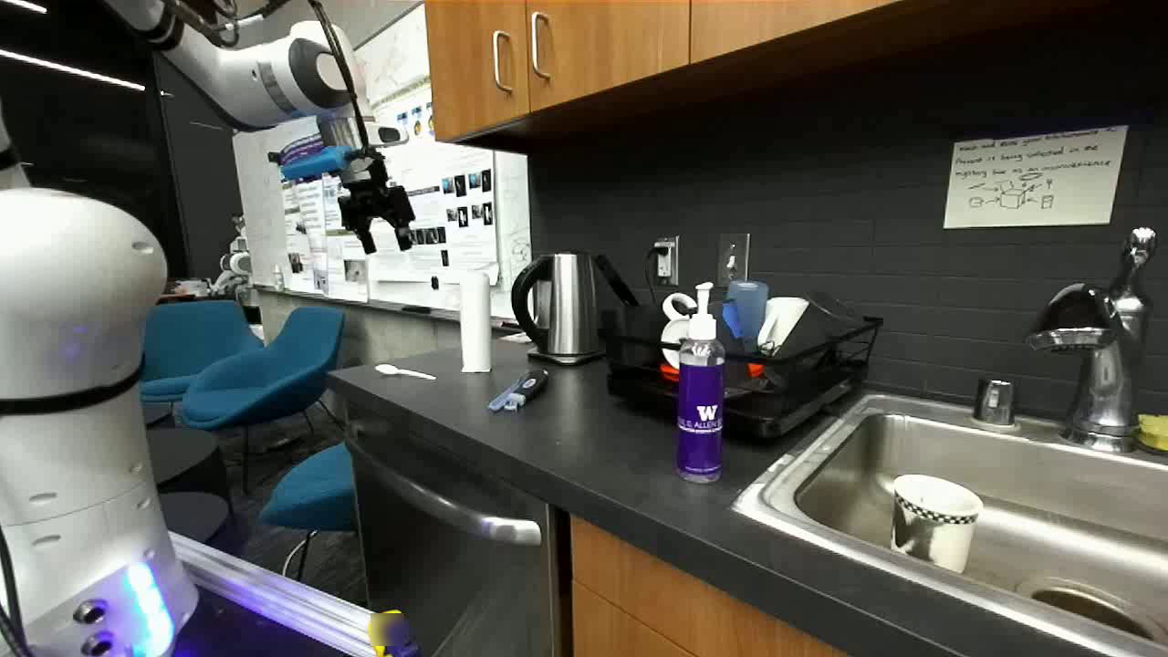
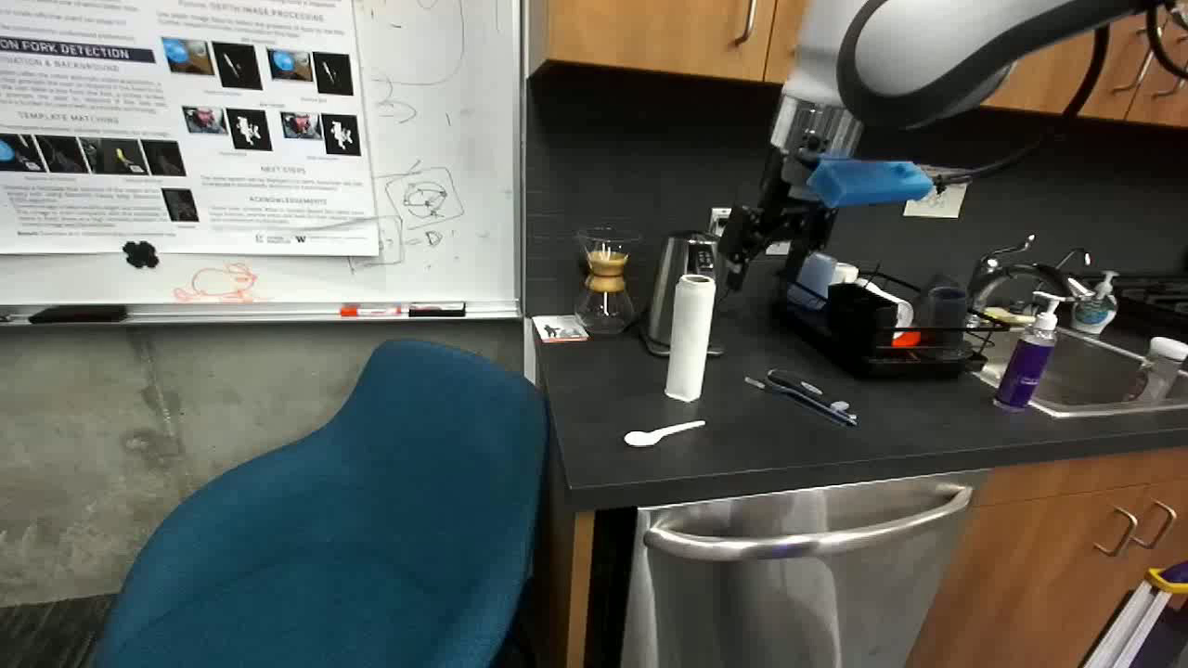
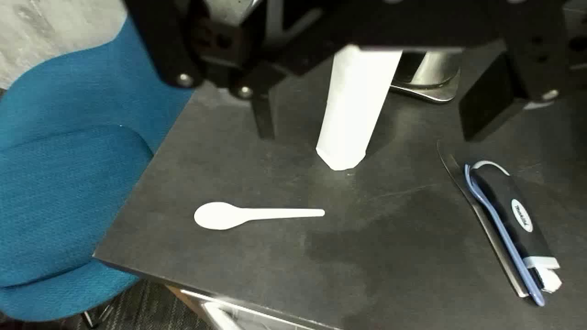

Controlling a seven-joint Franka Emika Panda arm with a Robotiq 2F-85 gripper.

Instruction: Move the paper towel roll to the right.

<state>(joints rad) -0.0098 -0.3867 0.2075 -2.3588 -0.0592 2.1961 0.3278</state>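
The paper towel roll is a slim white cylinder standing upright on the dark counter. It shows in both exterior views [image 1: 475, 322] [image 2: 690, 339]. In the wrist view the roll [image 3: 355, 105] appears between the two fingers, with its top hidden behind the gripper body. My gripper is open, its fingers wide apart and holding nothing. In an exterior view the gripper [image 1: 386, 242] hangs higher than the roll's top. In both exterior views it is apart from the roll; it also shows here [image 2: 761, 276]. In the wrist view the black fingers [image 3: 367, 133] frame the roll.
A steel kettle [image 1: 573, 306] stands behind the roll. A white spoon [image 3: 257, 215] lies near the counter's end. A black tool with blue cutlery [image 3: 509, 229] lies at the right. Beyond are a dish rack [image 2: 896, 362], a purple bottle [image 1: 701, 411] and a sink. Cabinets hang overhead.
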